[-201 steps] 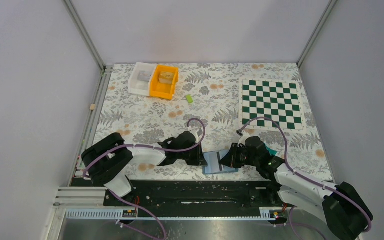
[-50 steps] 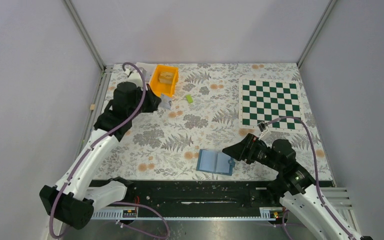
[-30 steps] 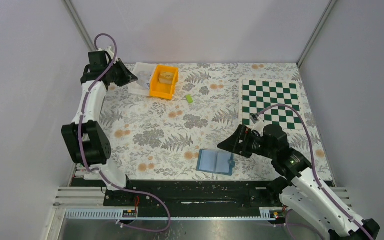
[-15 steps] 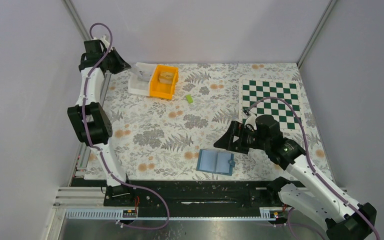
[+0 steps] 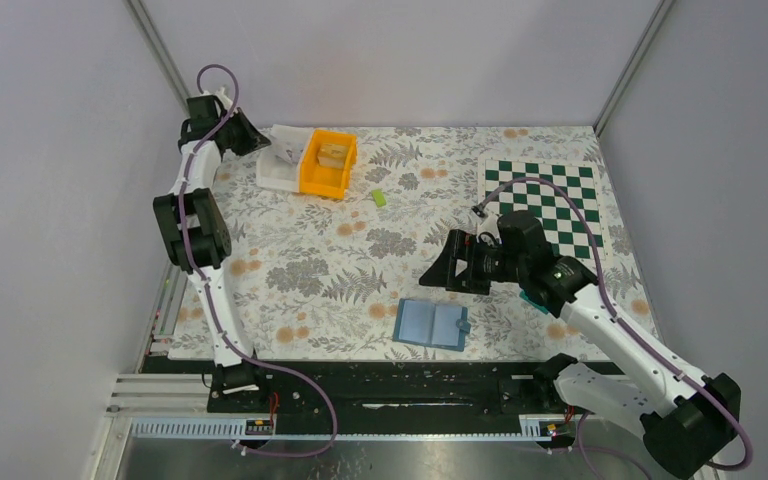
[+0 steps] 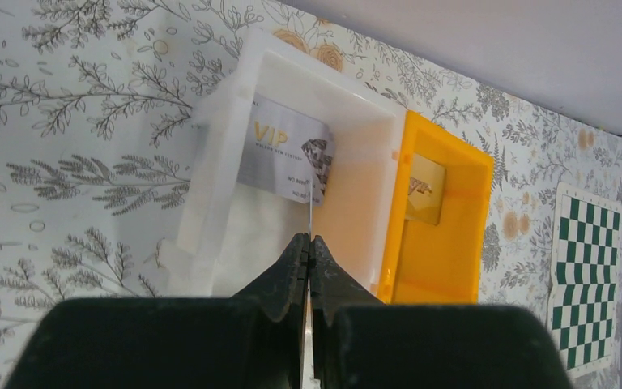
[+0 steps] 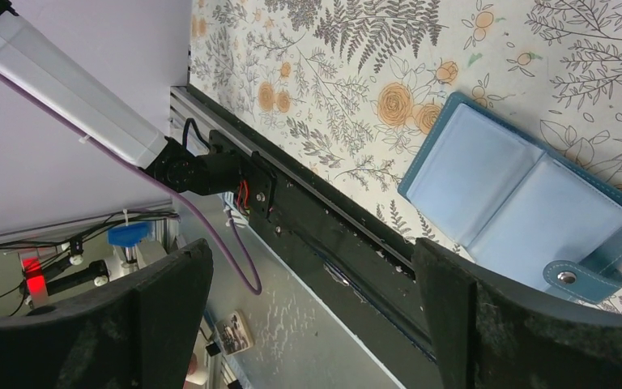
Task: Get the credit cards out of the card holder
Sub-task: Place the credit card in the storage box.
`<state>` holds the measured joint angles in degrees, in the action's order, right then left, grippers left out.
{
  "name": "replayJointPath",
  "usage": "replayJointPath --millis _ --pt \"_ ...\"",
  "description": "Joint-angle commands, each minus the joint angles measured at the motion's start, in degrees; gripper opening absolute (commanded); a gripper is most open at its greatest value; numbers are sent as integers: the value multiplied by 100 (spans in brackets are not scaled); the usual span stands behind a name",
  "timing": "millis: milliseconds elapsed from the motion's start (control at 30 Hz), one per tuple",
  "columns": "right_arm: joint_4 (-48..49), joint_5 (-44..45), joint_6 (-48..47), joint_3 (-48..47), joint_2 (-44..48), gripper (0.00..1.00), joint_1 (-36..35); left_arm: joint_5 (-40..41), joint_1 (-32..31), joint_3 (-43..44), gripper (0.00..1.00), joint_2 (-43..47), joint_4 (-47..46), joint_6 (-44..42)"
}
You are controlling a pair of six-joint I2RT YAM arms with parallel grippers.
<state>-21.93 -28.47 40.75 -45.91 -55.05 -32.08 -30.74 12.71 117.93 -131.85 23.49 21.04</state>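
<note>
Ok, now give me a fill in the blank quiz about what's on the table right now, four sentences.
1. The white bin holds a card printed with the word ___.
2. The chessboard mat is checked in white and ___.
3. The blue card holder lies ___ on the table.
4. The left gripper, above the white bin, is ___.
Missing words: VIP; green; open; shut.

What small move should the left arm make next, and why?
Probably open the left gripper. Its jaws are shut on what looks like a thin card held edge-on over the white bin, where a VIP card already lies, so releasing should drop it in. The right gripper hangs open near the open card holder.
</note>
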Motion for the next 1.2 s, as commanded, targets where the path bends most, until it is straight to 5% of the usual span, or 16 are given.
replayJointPath --millis 0,833,1167 --pt "-34 -238 -149 -388 -218 99 17 -359 45 442 0 -228 -882 62" --pt "100 -288 117 -823 -894 100 17 -476 -117 724 0 -1256 -2235 1262" --pt "86 -265 123 -867 -876 99 17 -264 -173 709 15 -1276 -2562 1345"
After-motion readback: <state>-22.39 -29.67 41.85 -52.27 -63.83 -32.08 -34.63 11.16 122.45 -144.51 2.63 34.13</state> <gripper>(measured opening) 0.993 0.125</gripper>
